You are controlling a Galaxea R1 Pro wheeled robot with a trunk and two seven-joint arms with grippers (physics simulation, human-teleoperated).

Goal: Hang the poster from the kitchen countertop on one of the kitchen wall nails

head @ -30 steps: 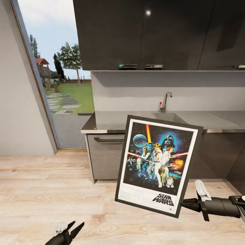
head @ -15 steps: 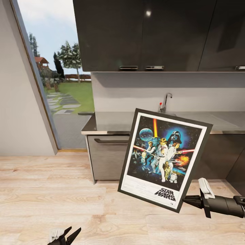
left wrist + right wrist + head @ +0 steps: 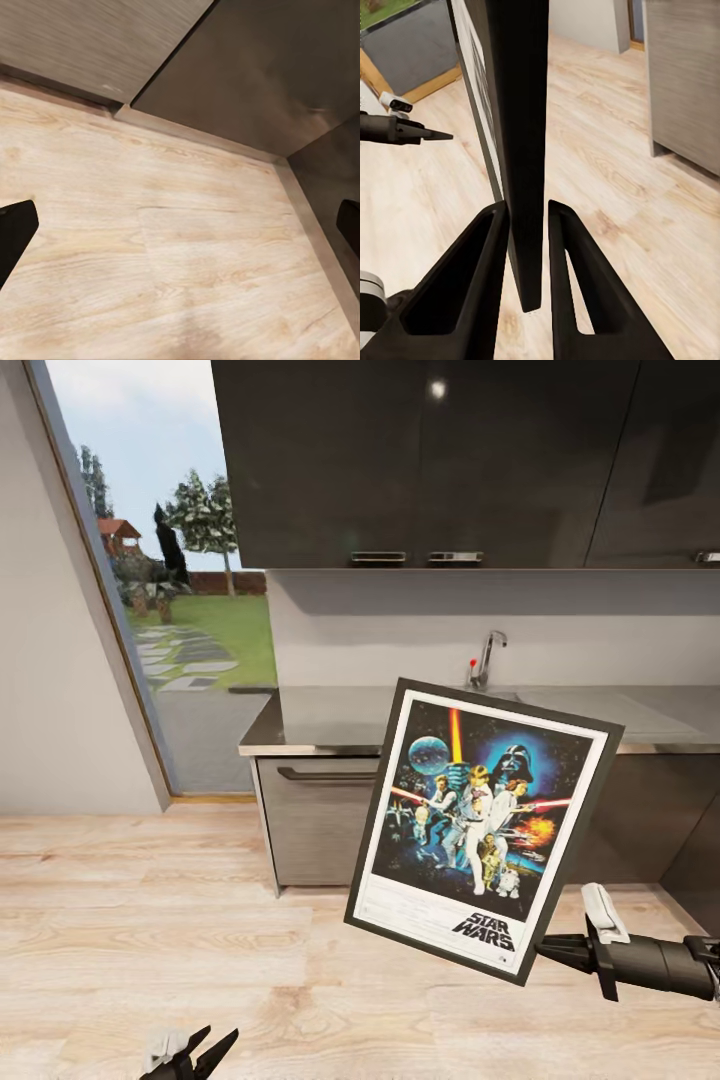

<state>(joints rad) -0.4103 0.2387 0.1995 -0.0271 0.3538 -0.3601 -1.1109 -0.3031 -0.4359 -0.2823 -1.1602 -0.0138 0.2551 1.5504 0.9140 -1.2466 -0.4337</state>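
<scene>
The poster (image 3: 480,825), black-framed with dark blue artwork and a "STAR WARS" logo, hangs tilted in the air in front of the grey kitchen countertop (image 3: 340,715). My right gripper (image 3: 550,952) is shut on its lower right corner. In the right wrist view both fingers clamp the poster's black edge (image 3: 521,150), seen end-on, with the gripper (image 3: 526,225) closed around it. My left gripper (image 3: 205,1052) is low at the head view's bottom, open and holding nothing. In the left wrist view the gripper (image 3: 180,229) shows two fingertips spread wide apart over the wooden floor.
The countertop carries a sink and a chrome tap (image 3: 486,657) with a red knob. Dark wall cabinets (image 3: 450,460) hang above, grey base cabinets (image 3: 315,820) stand below. A tall window (image 3: 170,590) is at the left. Light wood floor (image 3: 150,920) lies between me and the counter.
The poster has risen and shifted slightly right with my right gripper, mostly in the first half second. The left gripper has sunk lower in the view.
</scene>
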